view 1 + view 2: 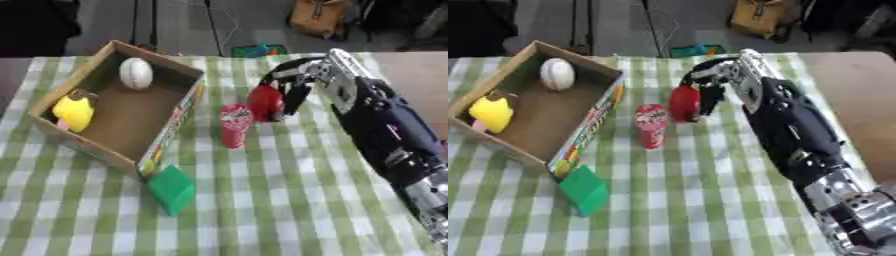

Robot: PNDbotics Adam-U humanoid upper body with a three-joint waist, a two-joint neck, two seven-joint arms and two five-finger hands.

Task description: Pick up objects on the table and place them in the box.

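On green-checked tablecloth (pixel 262 210), right hand (pixel 302 75) curls its fingers (pixel 293 97) round red object (pixel 263 102) beside box (pixel 166 135)

open cardboard box (pixel 179 117) holds white ball (pixel 136 73).

Both views come from the robot's head, looking steeply down and forward over the checked tabletop (pixel 262 210). They sit side by side, close to the work. The right eye shows everything shifted leftward against the left eye. Shared: the cardboard box (pixel 166 131), the right arm across the cloth, floor and bags beyond the far edge.
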